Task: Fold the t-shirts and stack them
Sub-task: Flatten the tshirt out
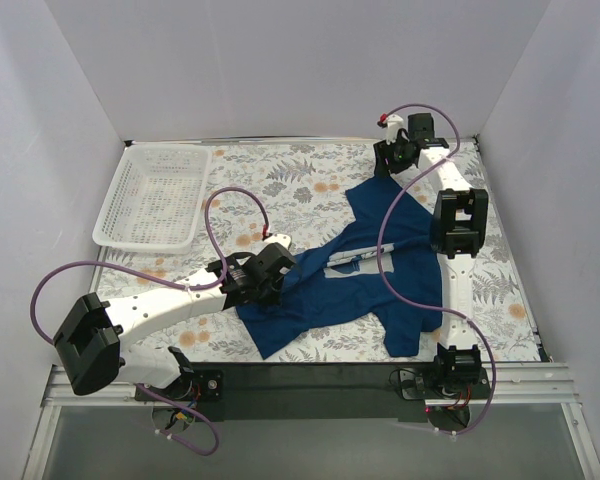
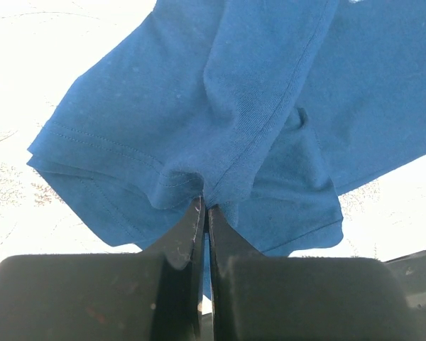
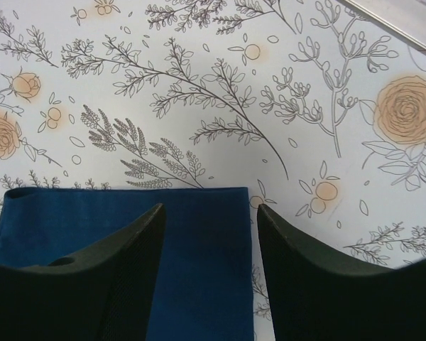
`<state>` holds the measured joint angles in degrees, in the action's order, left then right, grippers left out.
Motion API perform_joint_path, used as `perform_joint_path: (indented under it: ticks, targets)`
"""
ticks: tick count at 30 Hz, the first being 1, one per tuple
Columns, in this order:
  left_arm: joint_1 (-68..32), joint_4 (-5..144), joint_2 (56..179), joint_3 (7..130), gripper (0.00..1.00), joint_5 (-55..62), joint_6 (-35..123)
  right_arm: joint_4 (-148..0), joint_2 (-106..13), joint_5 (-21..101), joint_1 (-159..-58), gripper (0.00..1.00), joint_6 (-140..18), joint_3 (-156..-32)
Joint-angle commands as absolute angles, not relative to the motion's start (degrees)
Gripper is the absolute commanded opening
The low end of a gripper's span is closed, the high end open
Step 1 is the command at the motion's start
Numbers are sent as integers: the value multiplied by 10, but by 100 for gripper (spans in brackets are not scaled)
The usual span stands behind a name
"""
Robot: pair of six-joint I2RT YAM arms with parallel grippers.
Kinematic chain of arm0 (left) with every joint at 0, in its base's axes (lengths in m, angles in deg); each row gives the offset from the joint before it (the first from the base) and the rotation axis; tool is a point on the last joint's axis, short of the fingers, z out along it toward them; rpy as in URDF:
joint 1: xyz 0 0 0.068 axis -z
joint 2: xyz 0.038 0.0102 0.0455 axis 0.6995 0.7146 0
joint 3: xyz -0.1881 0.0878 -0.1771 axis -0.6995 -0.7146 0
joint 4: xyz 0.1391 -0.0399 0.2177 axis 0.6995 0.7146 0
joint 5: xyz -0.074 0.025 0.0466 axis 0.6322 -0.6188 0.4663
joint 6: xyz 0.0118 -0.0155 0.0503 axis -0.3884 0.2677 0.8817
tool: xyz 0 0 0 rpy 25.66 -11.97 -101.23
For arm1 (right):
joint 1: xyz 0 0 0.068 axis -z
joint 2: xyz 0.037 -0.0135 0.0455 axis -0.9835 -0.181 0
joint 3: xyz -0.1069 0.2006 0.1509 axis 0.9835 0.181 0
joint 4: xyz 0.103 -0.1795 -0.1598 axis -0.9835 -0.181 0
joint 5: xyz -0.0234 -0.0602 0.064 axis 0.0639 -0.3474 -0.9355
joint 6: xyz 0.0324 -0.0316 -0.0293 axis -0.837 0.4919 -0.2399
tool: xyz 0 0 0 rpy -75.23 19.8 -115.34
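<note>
Left gripper (image 2: 204, 213): clamping together on a fold of the blue t-shirt (image 2: 241, 99).
Right gripper (image 3: 209, 217): holding its fingers apart, the cloth's corner lying between them.

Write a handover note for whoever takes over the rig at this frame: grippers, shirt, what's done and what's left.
Left gripper: shut on a bunched piece of the blue t-shirt, close to a hemmed edge.
Right gripper: open, with its fingers either side of a far corner of the shirt, not gripping it.
Shirt: lies crumpled across the floral table, unfolded. It is the only shirt in view.
White basket: at the far left, apart from the shirt.
Done: no fold and no stack to see.
Left: probably flatten the shirt, fold it, then stack it.
</note>
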<state>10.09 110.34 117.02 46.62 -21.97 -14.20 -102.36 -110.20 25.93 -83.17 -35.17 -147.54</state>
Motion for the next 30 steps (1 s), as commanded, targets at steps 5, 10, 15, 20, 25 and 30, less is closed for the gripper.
perform_joint_path:
  ticks: [5, 10, 15, 20, 25, 30]
  targets:
    - [91, 1096, 1160, 480, 0, -241, -137, -1018, -1115, 310, -840, 50, -343, -1499]
    - [86, 1094, 1157, 477, 0, -239, -133, -1018, -1123, 316, -841, 49, -348, -1498]
    - [82, 1092, 1153, 475, 0, -239, -131, -1019, -1129, 313, -842, 47, -350, -1498]
    - [75, 1088, 1150, 474, 0, -240, -130, -1018, -1139, 301, -845, 43, -353, -1507]
    - [57, 1080, 1148, 473, 0, -241, -120, -1015, -1148, 292, -847, 27, -352, -1518]
    - [5, 1057, 1148, 472, 0, -225, -103, -1000, -1133, 280, -844, 1, -355, -1516]
